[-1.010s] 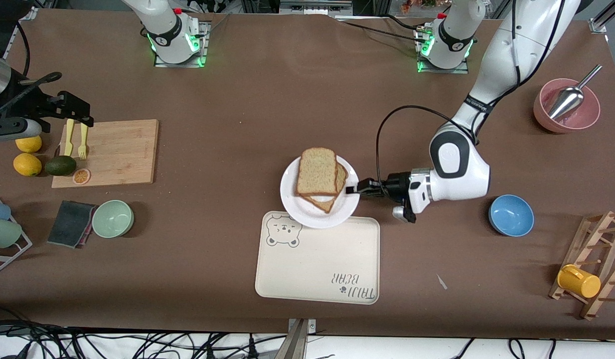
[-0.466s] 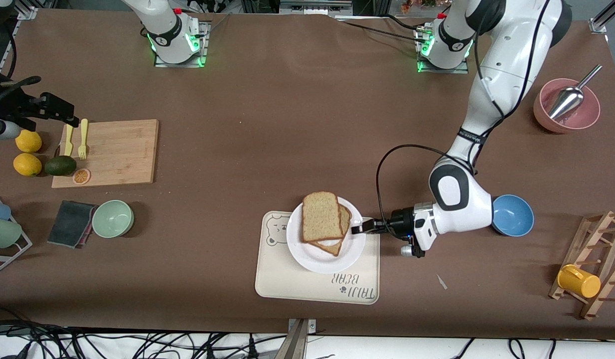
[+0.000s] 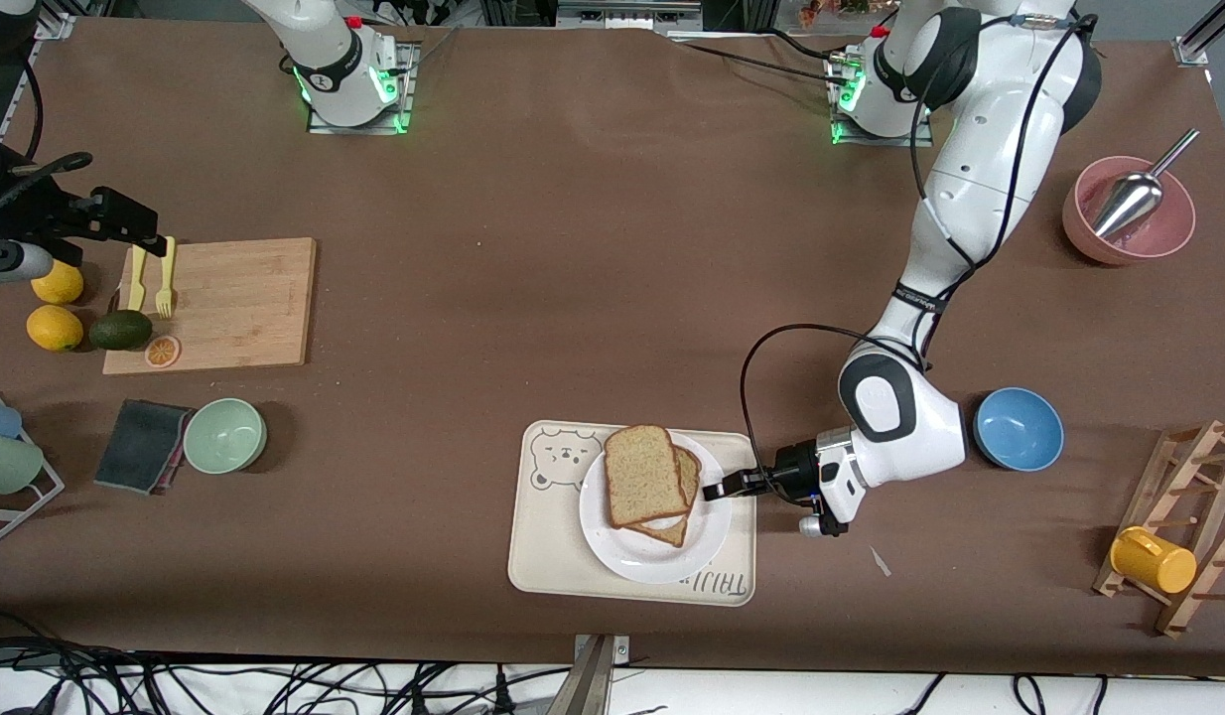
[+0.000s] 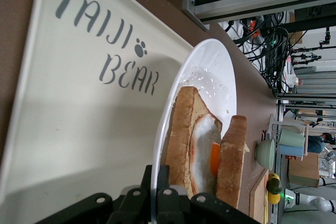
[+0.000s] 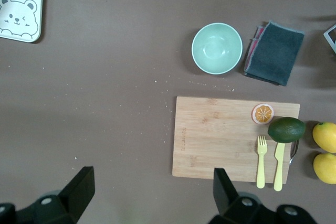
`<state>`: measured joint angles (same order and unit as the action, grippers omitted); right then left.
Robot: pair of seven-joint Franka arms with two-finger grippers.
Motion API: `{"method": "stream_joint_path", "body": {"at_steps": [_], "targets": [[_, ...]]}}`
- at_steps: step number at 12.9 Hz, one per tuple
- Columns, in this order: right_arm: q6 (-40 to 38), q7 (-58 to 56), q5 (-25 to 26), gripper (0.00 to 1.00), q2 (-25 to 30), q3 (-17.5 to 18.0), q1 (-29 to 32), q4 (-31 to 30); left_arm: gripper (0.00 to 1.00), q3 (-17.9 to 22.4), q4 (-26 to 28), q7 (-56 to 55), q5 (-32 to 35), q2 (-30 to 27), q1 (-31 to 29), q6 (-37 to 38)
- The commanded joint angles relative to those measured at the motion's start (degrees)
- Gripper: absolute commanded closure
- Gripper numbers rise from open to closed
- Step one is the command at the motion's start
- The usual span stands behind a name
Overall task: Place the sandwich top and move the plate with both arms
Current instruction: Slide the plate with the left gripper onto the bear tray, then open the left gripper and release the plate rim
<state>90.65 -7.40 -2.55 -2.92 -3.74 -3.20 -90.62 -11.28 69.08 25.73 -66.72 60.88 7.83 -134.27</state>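
Note:
The sandwich top, a plain brown slice, lies on a second slice bearing a fried egg, both on the white plate. The plate is over the cream bear tray; whether it rests on it I cannot tell. My left gripper is shut on the plate's rim at the side toward the left arm's end. The left wrist view shows its fingers pinching the rim, with the sandwich top beside the egg. My right gripper hangs open over the table by the cutting board, holding nothing.
A blue bowl sits close to the left arm's wrist. A pink bowl with a metal scoop and a wooden rack with a yellow mug stand toward the left arm's end. The cutting board, green bowl, cloth and fruit lie toward the right arm's end.
My left gripper has drawn the plate with the sandwich toward the front camera, from the bare table to over the tray. The right gripper has shifted only slightly.

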Motion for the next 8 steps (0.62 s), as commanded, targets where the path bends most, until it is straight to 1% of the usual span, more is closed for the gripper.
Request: {"method": "stream_joint_path", "body": {"at_steps": [1, 4, 5, 6, 7, 8], "targets": [[0.6, -0.2, -3.2, 0.0, 0.5, -0.1, -0.1, -1.2, 1.0, 0.5, -3.4, 0.1, -1.9, 2.5, 1.5, -0.1], [0.6, -0.2, -3.3, 0.0, 0.3, -0.2, 0.0, -1.3, 1.0, 0.5, -2.6, 0.3, -1.5, 3.2, 1.5, 0.0], [0.5, -0.2, -3.3, 0.0, 0.5, -0.2, 0.0, -1.3, 0.72, 0.5, -2.4, 0.0, -1.5, 3.1, 1.5, 0.0], [0.5, -0.3, -3.3, 0.0, 0.6, -0.2, 0.0, -1.2, 0.15, 0.5, -2.3, 0.3, -1.2, 3.1, 1.5, 0.0], [0.6, -0.2, -3.3, 0.0, 0.6, -0.2, 0.0, -1.1, 0.0, 0.5, -2.3, 0.3, -1.1, 2.7, 1.5, 0.0], [0.8, -0.3, -3.2, 0.0, 0.5, -0.2, 0.0, -1.1, 0.0, 0.6, -2.3, 0.3, -1.1, 2.4, 1.1, 0.0]]}}
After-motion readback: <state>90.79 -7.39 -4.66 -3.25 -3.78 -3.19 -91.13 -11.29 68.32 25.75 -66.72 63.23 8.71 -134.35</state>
